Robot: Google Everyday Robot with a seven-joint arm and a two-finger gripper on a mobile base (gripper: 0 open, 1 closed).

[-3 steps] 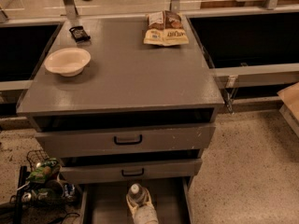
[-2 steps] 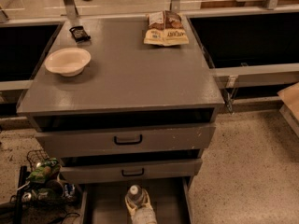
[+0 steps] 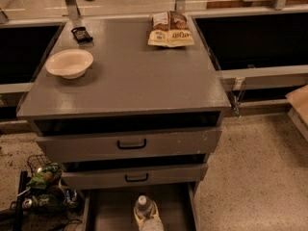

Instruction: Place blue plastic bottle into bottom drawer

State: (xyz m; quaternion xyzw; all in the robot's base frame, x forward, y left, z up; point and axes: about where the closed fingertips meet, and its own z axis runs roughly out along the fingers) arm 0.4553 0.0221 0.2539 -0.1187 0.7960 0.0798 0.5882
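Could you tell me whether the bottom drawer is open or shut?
Open: the bottom drawer juts out beneath the upper drawers, its floor visible, with the blue plastic bottle and the gripper over it.

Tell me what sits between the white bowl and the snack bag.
Nothing: the camera view shows bare cabinet top between bowl and snack bag. The gripper is at the bottom edge, by the blue plastic bottle in the bottom drawer.
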